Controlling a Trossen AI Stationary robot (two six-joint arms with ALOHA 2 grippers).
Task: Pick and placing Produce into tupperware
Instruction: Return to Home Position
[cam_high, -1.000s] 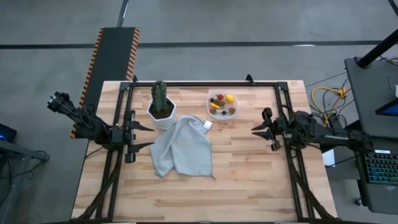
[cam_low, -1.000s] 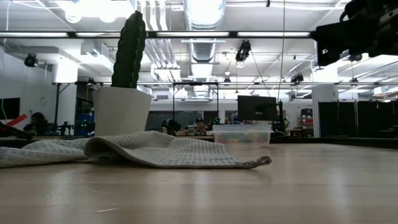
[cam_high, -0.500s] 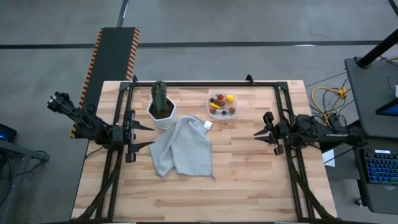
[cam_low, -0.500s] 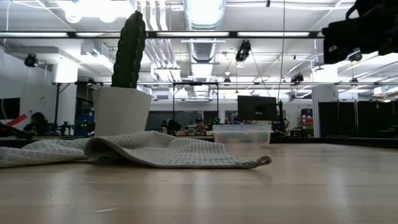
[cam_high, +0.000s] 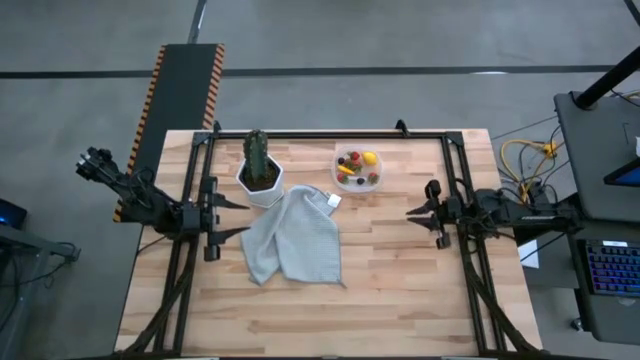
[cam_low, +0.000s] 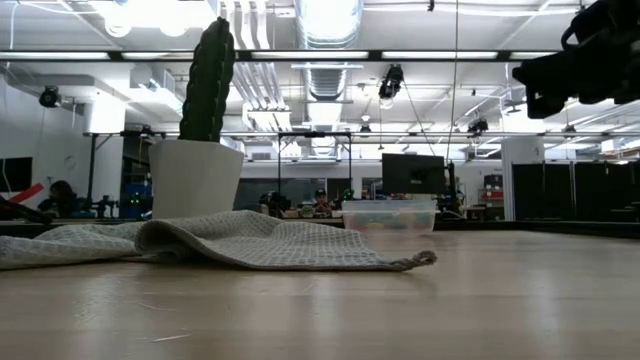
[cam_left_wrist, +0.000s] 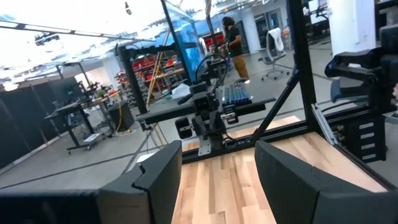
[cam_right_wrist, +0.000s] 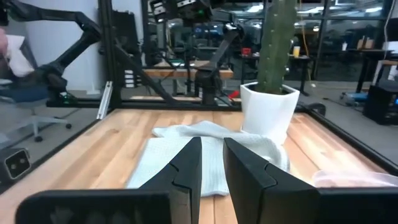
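table (cam_high: 400, 280): matt pale wood | towel (cam_high: 295, 240): waffle-weave cloth | tupperware (cam_low: 390, 225): clear plastic

No readable text, labels, brands or numbers in any view. Only sign-like marking: orange-black hazard stripes on both long edges of the dark ramp (cam_high: 187, 80), just off the table's (cam_high: 400, 300) upper-left corner in the high view. Monitor (cam_low: 413, 172) beyond the table — nothing legible.

Bright ceiling lights (cam_low: 330, 15) glare in the low view; the table (cam_high: 400, 280) is evenly lit, shadows soft.
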